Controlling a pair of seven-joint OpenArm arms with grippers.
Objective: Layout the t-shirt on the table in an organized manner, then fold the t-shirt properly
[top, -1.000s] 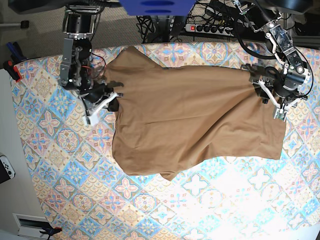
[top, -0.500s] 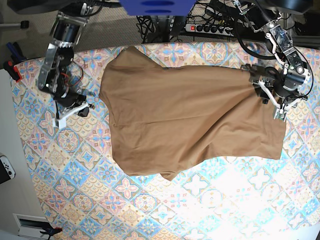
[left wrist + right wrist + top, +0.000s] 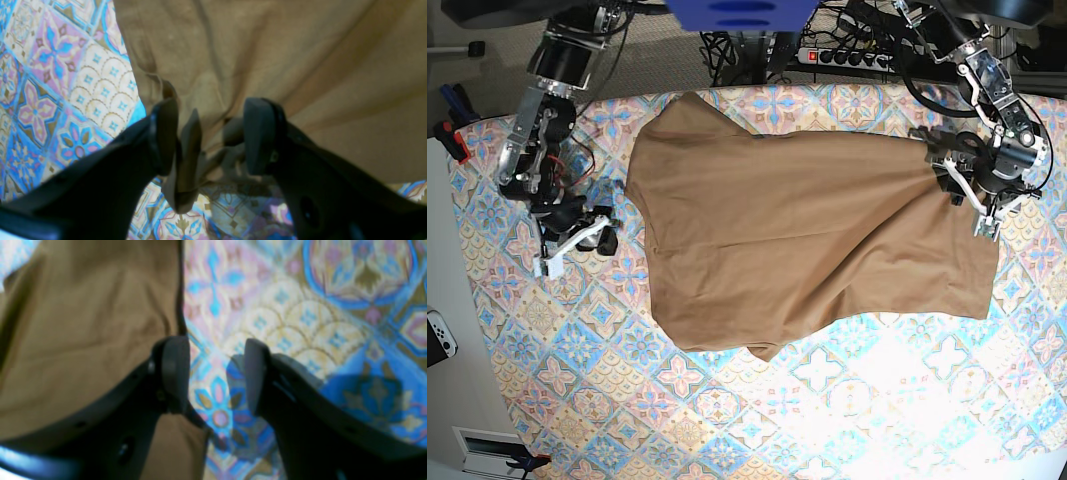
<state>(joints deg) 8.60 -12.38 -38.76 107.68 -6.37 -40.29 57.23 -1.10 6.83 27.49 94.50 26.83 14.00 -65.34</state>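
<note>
Left gripper (image 3: 213, 136) is part open and empty above limp t-shirt (image 3: 807, 235), right gripper (image 3: 215, 373) hanging open, empty; soft cloth's sagging, so grab edges.

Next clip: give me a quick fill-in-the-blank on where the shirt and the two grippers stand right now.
1. The t-shirt lies spread on the patterned ____.
2. The right gripper has only ____ between its open jaws.
3. Brown ____ lies below the open left gripper jaws.
4. In the base view, the gripper at the shirt's edge is on the ____ side.

Missing words: table; tablecloth; cloth; right
</note>
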